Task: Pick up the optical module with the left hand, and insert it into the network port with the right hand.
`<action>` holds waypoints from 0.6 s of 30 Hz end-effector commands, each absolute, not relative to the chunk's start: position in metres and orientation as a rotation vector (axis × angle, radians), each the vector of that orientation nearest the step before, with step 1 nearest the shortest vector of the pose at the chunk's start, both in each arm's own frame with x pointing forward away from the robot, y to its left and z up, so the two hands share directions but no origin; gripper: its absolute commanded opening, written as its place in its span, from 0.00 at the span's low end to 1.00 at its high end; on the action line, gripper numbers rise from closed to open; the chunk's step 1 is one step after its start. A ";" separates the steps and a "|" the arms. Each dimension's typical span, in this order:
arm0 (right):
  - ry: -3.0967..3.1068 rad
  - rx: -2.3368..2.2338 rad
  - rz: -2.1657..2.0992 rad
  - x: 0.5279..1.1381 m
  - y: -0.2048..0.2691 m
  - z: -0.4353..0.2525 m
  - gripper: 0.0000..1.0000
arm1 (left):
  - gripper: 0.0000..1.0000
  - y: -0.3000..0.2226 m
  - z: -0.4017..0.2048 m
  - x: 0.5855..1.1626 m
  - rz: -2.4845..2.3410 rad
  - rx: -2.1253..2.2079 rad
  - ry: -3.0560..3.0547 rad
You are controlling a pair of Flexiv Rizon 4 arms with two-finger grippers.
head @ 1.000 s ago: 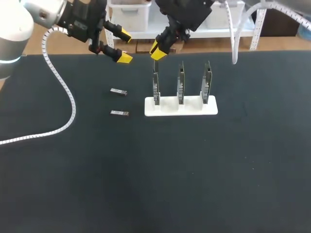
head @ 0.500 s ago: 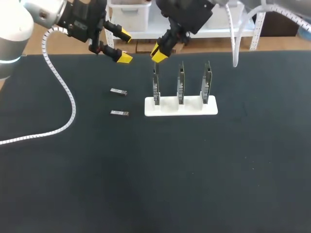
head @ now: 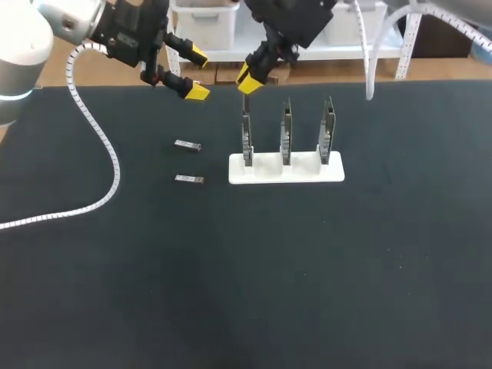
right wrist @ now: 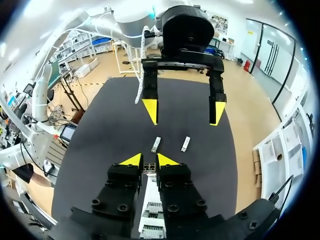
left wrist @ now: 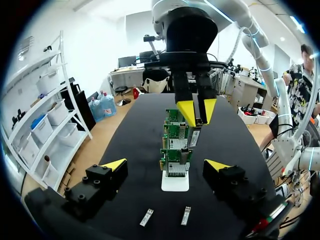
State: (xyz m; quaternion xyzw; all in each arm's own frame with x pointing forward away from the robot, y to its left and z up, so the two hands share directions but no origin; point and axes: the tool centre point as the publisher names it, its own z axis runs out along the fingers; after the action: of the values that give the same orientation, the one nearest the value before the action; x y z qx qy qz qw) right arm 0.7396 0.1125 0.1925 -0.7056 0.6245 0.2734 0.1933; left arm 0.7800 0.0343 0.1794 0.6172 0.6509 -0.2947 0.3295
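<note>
On the black desk point(head: 231, 292), nearest the camera, a near spare module point(head: 188, 179) lies flat, with a far spare module point(head: 187, 145) just beyond it at twelve o'clock. Both sit at nine o'clock of the white base point(head: 307, 174). The base carries three upright network cards: the left card point(head: 247, 142), middle card point(head: 286, 134) and right card point(head: 327, 131). A coiled cable point(head: 100, 138) trails across the desk at nine o'clock of the spares.

Farther back, the left tool point(head: 192, 74) hangs wide open and empty at twelve o'clock of the far spare. The right tool point(head: 247, 77) hovers just above the left card at its twelve o'clock. Its tips stand narrow, pinching what looks like the optical module point(left wrist: 195, 137), which hangs from them.

In the left wrist view that module looks tilted against the cards. My worry is that a skewed approach would catch the port's edge and jam. The cards are thin and stand upright, so a sideways push could rock one or slide the base.

The port openings do not show from above. In the right wrist view the tool's own fingers point(right wrist: 132, 161) hide nearly all of the grip, so how firmly the module sits cannot be told.
</note>
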 end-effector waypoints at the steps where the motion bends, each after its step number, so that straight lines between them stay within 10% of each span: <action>1: 1.757 -1.986 0.774 0.743 0.112 0.192 0.00 | 1.00 0.034 0.181 0.781 -0.770 1.619 1.710; 18: 1.727 -1.995 0.793 0.747 0.113 0.190 0.00 | 1.00 0.034 0.181 0.781 -0.770 1.619 1.710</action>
State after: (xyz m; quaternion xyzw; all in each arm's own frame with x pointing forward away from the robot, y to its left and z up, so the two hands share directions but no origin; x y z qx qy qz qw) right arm 0.7478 0.1120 0.1873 -0.7096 0.6152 0.2849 0.1921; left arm 0.7800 0.0343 0.1794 0.6172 0.6509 -0.2947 0.3295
